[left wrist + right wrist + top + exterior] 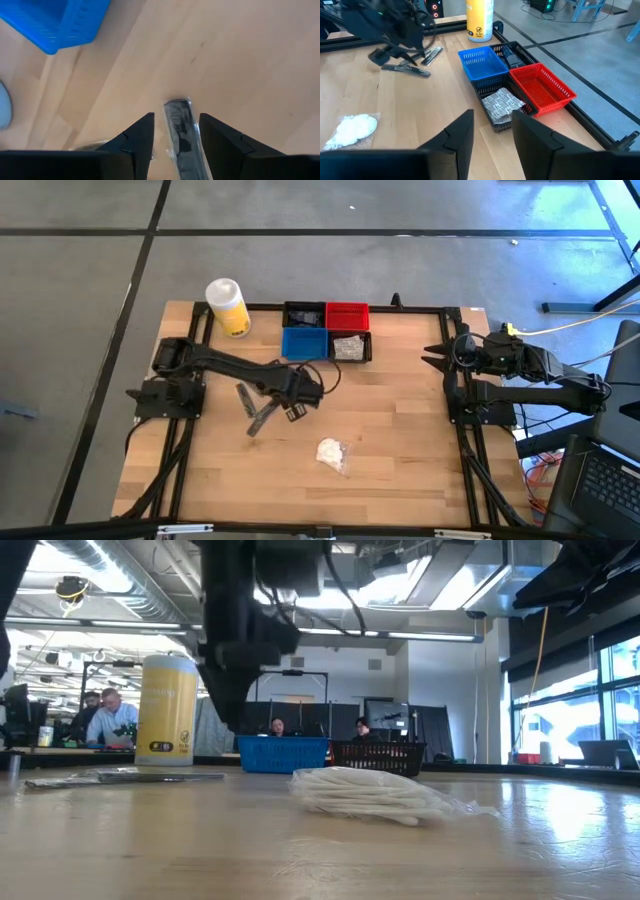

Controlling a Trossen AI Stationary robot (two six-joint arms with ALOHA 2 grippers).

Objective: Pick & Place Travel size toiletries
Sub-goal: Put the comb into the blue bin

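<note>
White wad lies nearest, apart from blue bin. Left gripper open, hovering over dark flat packet near that bin. Right gripper open, parked far side.

Two dark, matte, multi-jointed arms are being shown; black cables are being looped beside the left gripper, and angular black fingers are being shown.
</note>
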